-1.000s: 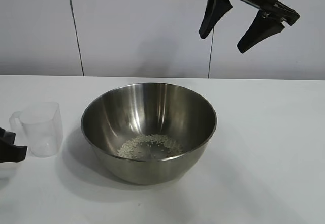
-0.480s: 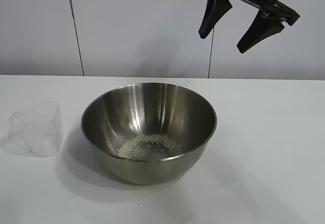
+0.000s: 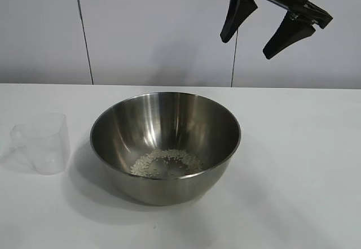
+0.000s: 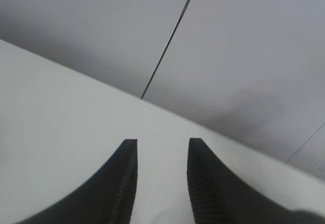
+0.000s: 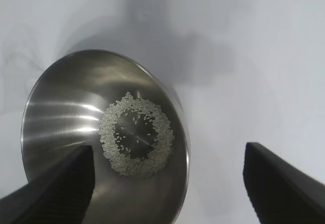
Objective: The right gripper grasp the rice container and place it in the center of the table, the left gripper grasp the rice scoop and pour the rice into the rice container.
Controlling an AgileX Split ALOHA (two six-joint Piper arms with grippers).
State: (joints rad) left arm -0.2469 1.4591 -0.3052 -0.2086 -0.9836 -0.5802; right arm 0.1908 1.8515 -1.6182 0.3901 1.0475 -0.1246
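From outside, we find the bowl [image 3: 165, 144] at the middle of the table [image 3: 304, 170], with the rice [image 3: 166, 162] lying in a loose ring on its bottom. The scoop [image 3: 43, 142] stands upright and empty near the left edge, well apart from the bowl. A second ago the left gripper's black tip sat just beside the scoop at that edge; it has since left this view. We judge the pour done and the left arm backing off. The right gripper [image 3: 265, 26] hangs high above the far right of the table, fingers spread, holding nothing.

On the left wrist we see the left gripper [image 4: 161, 181] over bare table facing the wall, its two fingers apart with nothing between them; only a bit of the scoop's rim and of the bowl's shows here.

On the right wrist we look straight down into the bowl [image 5: 61, 107] and its rice [image 5: 136, 134], the finger [image 5: 48, 186] tips wide apart on either side. Nothing else stands on the table, and nothing blocks either arm.
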